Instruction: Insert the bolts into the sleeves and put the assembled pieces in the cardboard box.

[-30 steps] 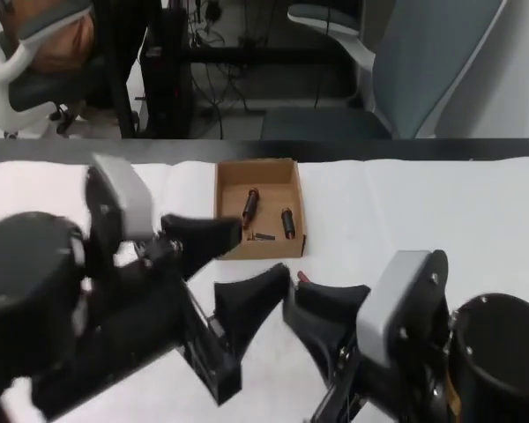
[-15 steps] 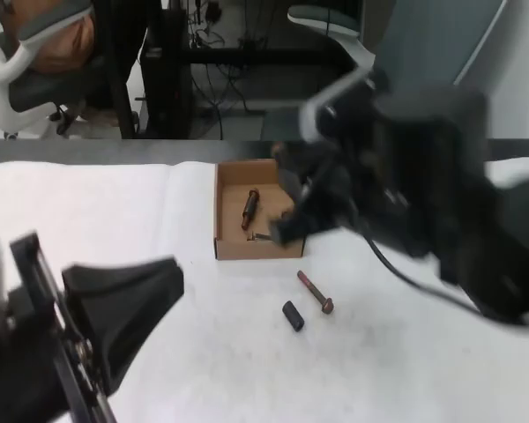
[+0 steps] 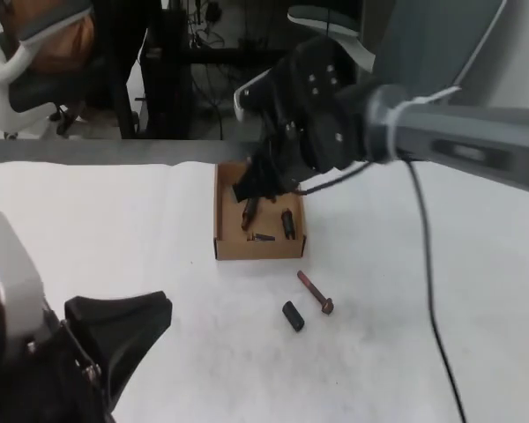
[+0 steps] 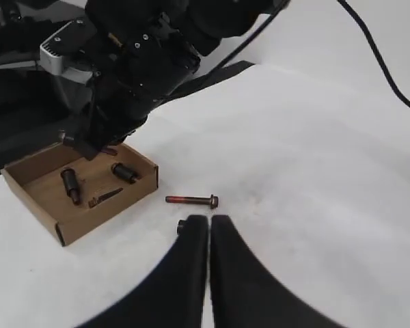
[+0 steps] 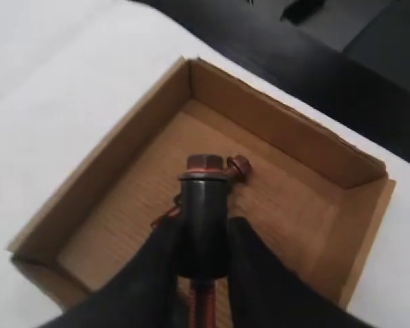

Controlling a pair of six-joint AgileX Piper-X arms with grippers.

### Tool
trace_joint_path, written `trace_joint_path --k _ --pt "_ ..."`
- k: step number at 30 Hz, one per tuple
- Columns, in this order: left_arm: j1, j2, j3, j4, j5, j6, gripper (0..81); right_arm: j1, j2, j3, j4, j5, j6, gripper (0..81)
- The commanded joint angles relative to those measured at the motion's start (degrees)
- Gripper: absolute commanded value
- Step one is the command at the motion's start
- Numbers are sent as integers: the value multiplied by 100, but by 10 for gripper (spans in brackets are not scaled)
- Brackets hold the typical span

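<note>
White bench [image 3: 441,308], cardboard box [image 3: 260,249], bolt [image 3: 315,292], sleeve [image 3: 292,315]

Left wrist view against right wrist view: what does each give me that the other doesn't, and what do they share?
Left wrist view adds: a loose bolt lying on the white cloth beside the box, a loose sleeve partly hidden by the shut left gripper, and the right arm above the box. Right wrist view adds: the right gripper with its fingers closed on an assembled piece, held over the box's floor. Both: the cardboard box with parts lying inside.
</note>
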Motion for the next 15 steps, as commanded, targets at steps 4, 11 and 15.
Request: trace_joint_path --k 4,11,15 --pt "3 420 164 -232 93 -421 45 -210 220 -588 513 -456 492 700" --pt "3 3036 114 -2327 347 -984 510 -156 -729 -555 1081 -491 204 596" --pt "-59 5194 -501 -2809 348 -1925 512 -145 -1475 -532 1769 15 -59 643"
